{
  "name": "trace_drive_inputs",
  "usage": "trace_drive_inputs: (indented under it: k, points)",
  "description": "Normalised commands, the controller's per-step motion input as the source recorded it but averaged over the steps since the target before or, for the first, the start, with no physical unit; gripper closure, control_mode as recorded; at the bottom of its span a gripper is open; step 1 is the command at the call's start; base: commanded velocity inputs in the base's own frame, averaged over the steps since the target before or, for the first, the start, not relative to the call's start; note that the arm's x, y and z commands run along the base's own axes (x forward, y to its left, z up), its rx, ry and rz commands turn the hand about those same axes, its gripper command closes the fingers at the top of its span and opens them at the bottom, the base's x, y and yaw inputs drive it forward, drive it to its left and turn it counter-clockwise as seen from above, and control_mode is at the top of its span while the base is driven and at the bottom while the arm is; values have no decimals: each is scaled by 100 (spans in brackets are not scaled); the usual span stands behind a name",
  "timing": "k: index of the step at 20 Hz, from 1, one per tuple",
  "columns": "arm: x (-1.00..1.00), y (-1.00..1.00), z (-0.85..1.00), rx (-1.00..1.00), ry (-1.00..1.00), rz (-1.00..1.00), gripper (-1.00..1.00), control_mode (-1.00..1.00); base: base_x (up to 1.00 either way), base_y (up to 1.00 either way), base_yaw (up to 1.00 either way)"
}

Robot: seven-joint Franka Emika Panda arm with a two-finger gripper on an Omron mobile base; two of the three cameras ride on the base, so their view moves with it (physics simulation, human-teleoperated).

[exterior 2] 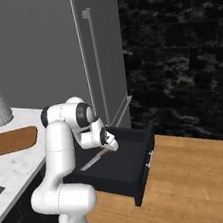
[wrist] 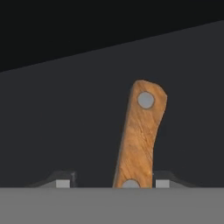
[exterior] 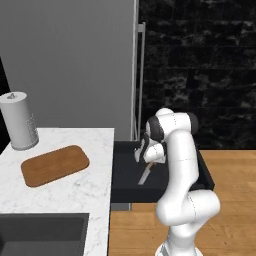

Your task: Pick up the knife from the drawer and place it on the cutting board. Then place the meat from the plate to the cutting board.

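Two fingertips (wrist: 162, 182) of the claw (wrist: 113, 183) straddle the wooden handle of the knife (wrist: 142, 135) lying in the open drawer (exterior: 125, 175), not yet clenched, so close squarely, then lift level toward the cutting board (exterior: 55, 165) on the bench (exterior: 90, 190) at left.

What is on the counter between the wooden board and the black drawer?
Nothing. In the left base view, only bare white marble counter lies between the cutting board and the drawer.
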Motion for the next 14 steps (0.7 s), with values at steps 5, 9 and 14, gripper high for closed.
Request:
trace_drive_inputs:
  k: [5, 9, 14]
  points:
    - [-42, -29, 5, 2, -2, -5, 100, -100, 0, 0, 0]
    - [-59, -47, 74, 8, -16, -22, 100, -100, 0, 0, 0]
    - [-22, -34, 100, 3, -23, -31, 100, -100, 0, 0, 0]
